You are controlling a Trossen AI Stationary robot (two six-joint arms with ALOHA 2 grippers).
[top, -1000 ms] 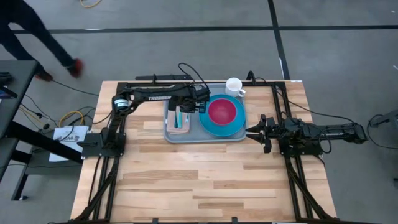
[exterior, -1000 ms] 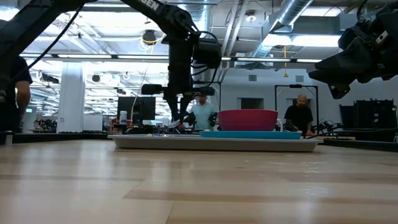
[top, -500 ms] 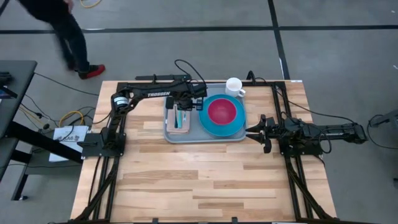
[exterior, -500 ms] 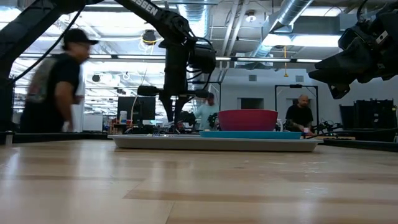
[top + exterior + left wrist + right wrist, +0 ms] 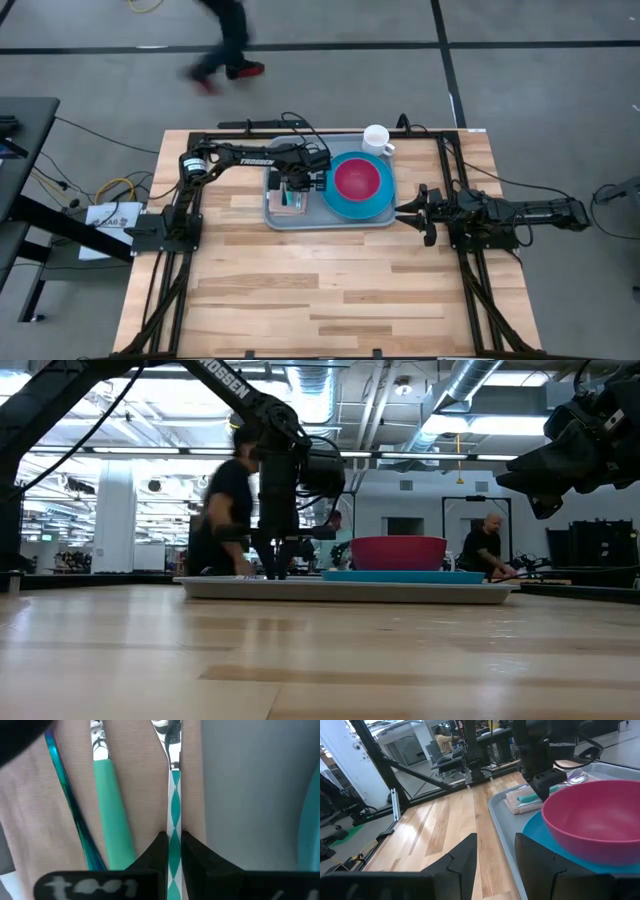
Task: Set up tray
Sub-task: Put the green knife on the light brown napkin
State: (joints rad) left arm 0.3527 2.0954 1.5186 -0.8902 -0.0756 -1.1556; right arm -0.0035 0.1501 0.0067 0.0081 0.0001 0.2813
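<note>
Tray [image 5: 330,218]: we find it at the far middle of the wooden table [image 5: 330,290], already carrying most of a place setting.
Plate and bowl: on the tray's right half sits a round blue plate [image 5: 352,205] with a pink bowl [image 5: 358,180] on it.
Napkin: on the tray's left half, beside the plate, lies a beige napkin [image 5: 145,780] bearing cutlery.
Cutlery: on the napkin we count a piece with a plain green handle [image 5: 112,805], a thin teal-handled one [image 5: 67,805] beside it, and a utensil with a green-and-white patterned handle [image 5: 174,795] nearest the plate.
Mug: a white mug [image 5: 376,139] stands in the tray's far right corner.
Left gripper [image 5: 173,851]: low over the napkin, its fingers pinched on the patterned handle.
Right gripper [image 5: 412,212]: waiting just right of the tray, fingers spread, holding nothing.
Progress: we judge the setting nearly complete; the last utensil looks laid but unreleased, and the mug is already on the tray.
</note>
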